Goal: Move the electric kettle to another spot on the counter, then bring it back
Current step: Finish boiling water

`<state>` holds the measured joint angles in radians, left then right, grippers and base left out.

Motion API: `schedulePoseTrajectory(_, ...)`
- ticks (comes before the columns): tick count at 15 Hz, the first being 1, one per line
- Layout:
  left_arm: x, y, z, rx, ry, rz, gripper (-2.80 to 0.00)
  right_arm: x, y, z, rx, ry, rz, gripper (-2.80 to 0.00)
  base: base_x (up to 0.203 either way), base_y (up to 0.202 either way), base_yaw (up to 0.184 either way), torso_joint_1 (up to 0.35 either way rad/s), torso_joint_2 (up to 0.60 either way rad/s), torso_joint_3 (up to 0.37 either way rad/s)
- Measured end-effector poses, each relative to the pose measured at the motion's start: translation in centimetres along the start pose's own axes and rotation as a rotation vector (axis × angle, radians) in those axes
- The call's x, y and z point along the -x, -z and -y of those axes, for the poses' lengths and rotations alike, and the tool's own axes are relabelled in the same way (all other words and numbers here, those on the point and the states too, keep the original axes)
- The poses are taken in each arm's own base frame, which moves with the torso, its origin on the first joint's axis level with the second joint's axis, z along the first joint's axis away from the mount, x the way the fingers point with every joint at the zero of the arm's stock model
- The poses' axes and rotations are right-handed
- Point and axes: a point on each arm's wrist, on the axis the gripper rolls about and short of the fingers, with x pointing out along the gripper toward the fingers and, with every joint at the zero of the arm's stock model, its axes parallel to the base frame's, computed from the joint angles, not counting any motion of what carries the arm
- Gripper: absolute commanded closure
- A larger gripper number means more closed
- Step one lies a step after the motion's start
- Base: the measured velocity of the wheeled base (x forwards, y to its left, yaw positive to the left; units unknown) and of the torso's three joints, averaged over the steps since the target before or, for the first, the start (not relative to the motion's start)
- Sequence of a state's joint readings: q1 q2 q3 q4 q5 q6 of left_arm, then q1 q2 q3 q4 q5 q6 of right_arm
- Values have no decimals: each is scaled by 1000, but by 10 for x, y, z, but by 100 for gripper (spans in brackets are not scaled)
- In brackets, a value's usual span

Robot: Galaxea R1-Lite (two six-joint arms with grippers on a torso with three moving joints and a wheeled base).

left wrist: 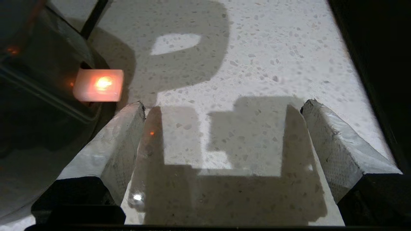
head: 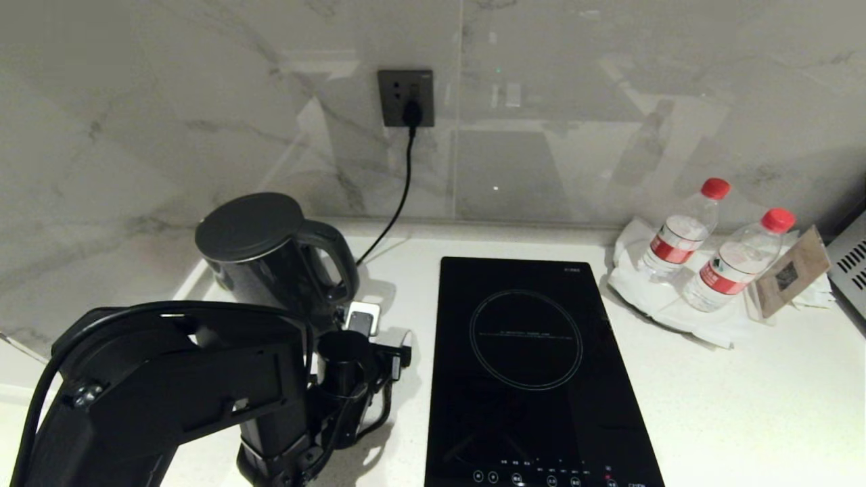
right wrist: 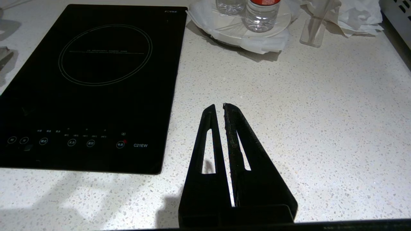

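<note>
Black and glossy, the tall tapered electric kettle (head: 260,260) stands at the far left of the white speckled stone surface (head: 744,406), close to the marble-look wall. Its loop handle is turned toward the hob, probably so an arm coming from the front can reach it. A black cord (head: 399,203) runs up from behind it to the dark wall socket (head: 405,98), so the kettle seems to stand at its power place. In the left wrist view an orange-lit switch (left wrist: 98,85) glows at the dark body's foot.

Just in front of the kettle hangs the left gripper (left wrist: 221,128), its jaws wide apart and pointing nearly level over bare stone beside the kettle, holding nothing. I judge it is lining up with the handle; the grasp is not yet made, so the first move is still to do.

Next to the right lies the flat black glass hob (head: 534,365), level with the surface. Further right, two clear plastic bottles with red caps (head: 710,253) stand on white paper, well apart from the kettle.

The right gripper (right wrist: 223,107) hangs over bare stone to the right of the hob, jaws nearly together and empty, parked because one arm is enough here.
</note>
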<state>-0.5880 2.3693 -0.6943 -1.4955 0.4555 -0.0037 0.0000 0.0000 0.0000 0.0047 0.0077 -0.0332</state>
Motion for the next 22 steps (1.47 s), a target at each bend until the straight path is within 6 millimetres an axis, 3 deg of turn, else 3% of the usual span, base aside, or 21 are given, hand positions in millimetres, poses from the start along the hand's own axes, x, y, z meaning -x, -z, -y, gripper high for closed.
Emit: schedulePoseTrajectory(22,-3,-8,-3,0,-10,25,-280,0,0,0,-2,0,0,0,0,0,0,0,0,0)
